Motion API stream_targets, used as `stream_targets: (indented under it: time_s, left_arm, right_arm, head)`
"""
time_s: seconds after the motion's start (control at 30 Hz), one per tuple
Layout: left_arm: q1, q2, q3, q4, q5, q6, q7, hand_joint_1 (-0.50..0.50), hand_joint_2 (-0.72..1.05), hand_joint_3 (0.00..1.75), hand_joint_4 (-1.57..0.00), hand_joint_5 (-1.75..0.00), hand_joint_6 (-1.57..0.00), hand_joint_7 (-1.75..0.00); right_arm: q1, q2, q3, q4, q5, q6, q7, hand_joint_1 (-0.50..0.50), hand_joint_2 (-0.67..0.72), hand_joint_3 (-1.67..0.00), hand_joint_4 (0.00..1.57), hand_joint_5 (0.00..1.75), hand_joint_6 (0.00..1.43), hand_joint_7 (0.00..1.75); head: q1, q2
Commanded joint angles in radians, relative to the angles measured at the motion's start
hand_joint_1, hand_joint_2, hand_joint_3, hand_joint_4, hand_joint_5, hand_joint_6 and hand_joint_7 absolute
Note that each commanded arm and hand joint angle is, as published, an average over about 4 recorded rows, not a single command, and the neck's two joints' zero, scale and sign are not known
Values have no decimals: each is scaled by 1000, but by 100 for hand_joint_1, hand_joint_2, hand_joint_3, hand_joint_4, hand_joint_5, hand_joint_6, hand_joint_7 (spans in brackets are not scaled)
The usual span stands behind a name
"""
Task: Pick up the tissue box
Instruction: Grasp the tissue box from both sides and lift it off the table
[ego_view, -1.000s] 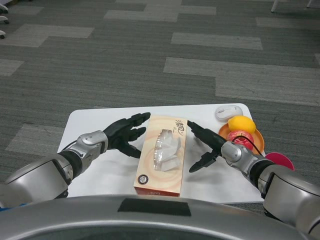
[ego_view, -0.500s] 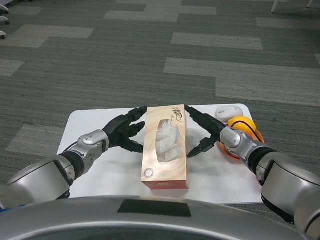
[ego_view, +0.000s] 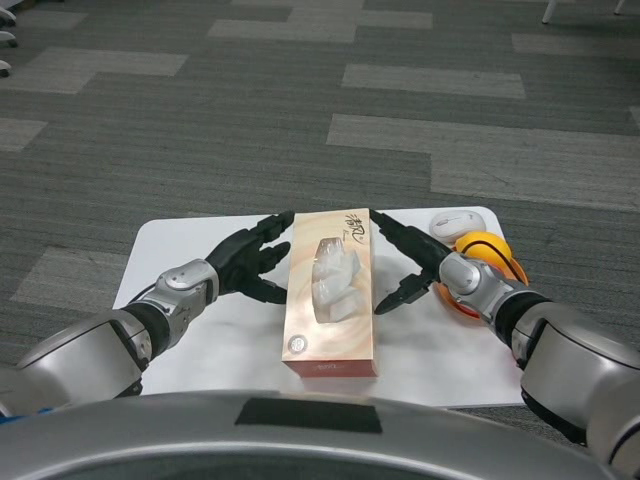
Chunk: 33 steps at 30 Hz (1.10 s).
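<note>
Since a second ago the tissue box (ego_view: 330, 291) has risen towards the camera and turned square to the view, and over the last half second it has barely shifted. It sits between both hands, its long sides pressed by them, white tissue showing through the top opening. Left hand (ego_view: 252, 260) lies flat against the box's left side with its fingers spread along the edge. Right hand (ego_view: 410, 262) presses the right side, fingers stretched forward and thumb hooked lower down. Whether the box's underside is off the white table (ego_view: 190, 250) is hard to tell from this angle, though it looks lifted. Behind the right wrist, an orange plate (ego_view: 515, 268) holds a yellow lemon (ego_view: 483, 243), and a white mouse (ego_view: 448, 223) lies just beyond.
</note>
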Motion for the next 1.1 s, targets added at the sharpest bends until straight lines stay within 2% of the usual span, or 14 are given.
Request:
stream_targets:
  time_s: [0.03,0.1,0.2,0.27,0.4,0.47,0.6,0.9,1.1]
  left_arm:
    - [-16,-15,-10,-8,-8,-8,-6,50,105,13,-4,0,0,0]
    - [-16,-15,-12,-10,-21,-9,-8,50,105,11,-4,0,0,0]
    - [-13,-15,-13,-12,-31,-9,-13,50,105,17,-4,0,0,0]
    - [-11,-14,-17,-17,-41,-10,-17,50,105,15,-4,0,0,0]
    - [-8,-11,-17,-41,-46,-10,-26,50,105,9,-4,0,0,0]
    - [-7,-10,-13,-48,-46,-10,-28,50,105,9,-4,0,0,0]
    - [-4,-6,-6,-64,-47,-10,-32,50,105,11,-4,0,0,0]
    - [3,3,-1,-123,-74,-5,-42,50,105,11,-4,0,0,0]
    - [4,8,-2,-147,-93,2,-46,50,105,9,-4,0,0,0]
  right_arm:
    - [-7,20,7,-2,0,-14,-7,-38,-41,-16,0,19,0,0]
    - [-6,19,6,1,0,-14,-7,-38,-41,-18,0,19,0,0]
    - [-3,18,2,3,0,-14,-7,-38,-41,-20,0,19,0,0]
    - [0,18,0,4,0,-14,-7,-38,-41,-16,0,19,0,2]
    - [5,17,-6,2,0,-15,-7,-38,-41,-24,0,19,0,0]
    - [6,17,-11,-1,0,-16,-6,-40,-41,-24,0,19,0,0]
    - [9,16,-20,-8,0,-17,-4,-38,-41,-16,0,17,0,0]
    - [12,6,-52,-43,1,-18,5,-38,-41,-20,0,10,0,0]
    - [15,1,-74,-75,1,-18,10,-38,-41,-16,0,15,0,0]
  head:
    - [1,0]
    - [0,0]
    - [0,0]
    - [1,1]
    - [2,5]
    - [3,5]
    - [4,6]
    - [2,10]
    - [1,13]
